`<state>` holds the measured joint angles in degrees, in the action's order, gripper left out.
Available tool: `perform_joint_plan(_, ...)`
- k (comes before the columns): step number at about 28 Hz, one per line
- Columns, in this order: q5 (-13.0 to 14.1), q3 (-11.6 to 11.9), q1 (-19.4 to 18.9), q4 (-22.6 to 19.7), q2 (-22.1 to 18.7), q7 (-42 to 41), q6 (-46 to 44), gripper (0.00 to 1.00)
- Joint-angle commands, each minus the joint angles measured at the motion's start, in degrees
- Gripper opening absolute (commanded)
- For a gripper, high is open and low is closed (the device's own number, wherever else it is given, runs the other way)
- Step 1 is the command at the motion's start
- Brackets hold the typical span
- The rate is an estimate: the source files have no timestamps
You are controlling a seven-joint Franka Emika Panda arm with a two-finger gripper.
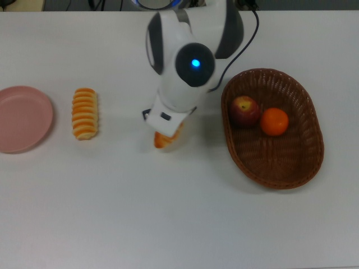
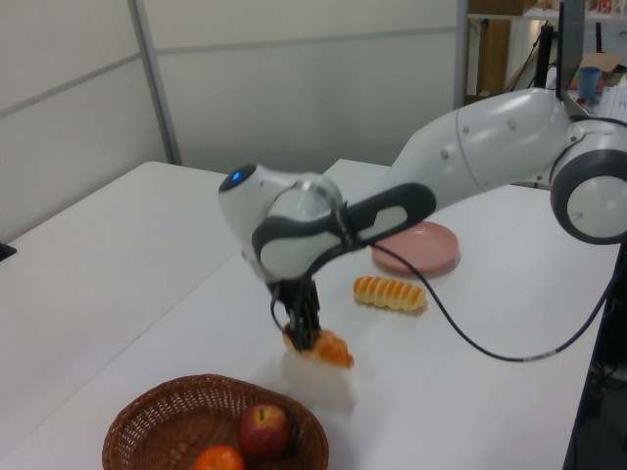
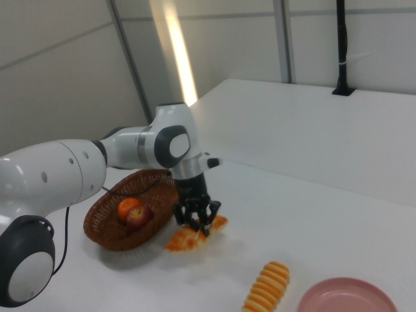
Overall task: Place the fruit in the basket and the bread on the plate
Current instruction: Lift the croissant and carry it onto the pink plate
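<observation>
Wicker basket (image 1: 312, 162) holds apple (image 1: 244, 110) and orange (image 1: 274, 121).

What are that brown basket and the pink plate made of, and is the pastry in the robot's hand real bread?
The basket looks like woven wicker: brown ribbed strands show along its wall. The pink plate looks like smooth matte plastic, though glazed ceramic is possible. The croissant in the hand is patchy orange-brown and pale cream, as is the ribbed loaf, but both are probably plastic toy food; that is a guess.
</observation>
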<state>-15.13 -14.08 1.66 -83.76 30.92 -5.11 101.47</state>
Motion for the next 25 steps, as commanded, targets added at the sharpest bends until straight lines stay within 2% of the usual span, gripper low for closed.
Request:
perform_joint_plan(1, 3.1, 0.0, 6.6, 0.4, -4.2, -3.6, 0.0, 0.0)
perform_joint_plan(3, 4.3, 0.5, 9.9, 2.8, -4.6, -4.2, 0.0, 0.0)
perform_joint_plan(7, 3.8, 0.5, 15.7, 3.5, -4.6, -4.5, 1.6, 0.0)
perform_joint_plan(8, 3.3, 0.5, 18.4, 3.5, -4.6, -4.7, 4.7, 0.0)
perform_joint_plan(11, 1.9, 0.8, 22.1, 3.3, -4.1, -4.5, 8.4, 0.0)
perform_joint_plan(13, -0.3, 2.4, 24.6, 3.1, -3.2, -4.5, 10.7, 0.0)
perform_joint_plan(17, -3.1, 5.1, 25.0, 2.7, -1.0, -4.4, 11.9, 0.0)
perform_joint_plan(18, -5.2, 6.9, 25.0, 1.7, -0.4, -4.5, 12.0, 0.0)
perform_joint_plan(20, -6.7, 7.4, 25.1, 0.8, -0.2, -4.8, 12.1, 0.0)
perform_joint_plan(22, -6.9, 7.5, 25.1, 0.6, 0.4, -5.1, 12.1, 0.0)
perform_joint_plan(23, -6.7, 7.5, 25.1, 0.6, 0.5, -6.7, 12.1, 0.07)
perform_joint_plan(24, -6.3, 7.5, 25.2, 0.6, 0.5, -7.9, 12.0, 0.19)
perform_joint_plan(25, -6.2, 7.5, 25.2, 0.6, 0.5, -9.0, 12.0, 0.42)
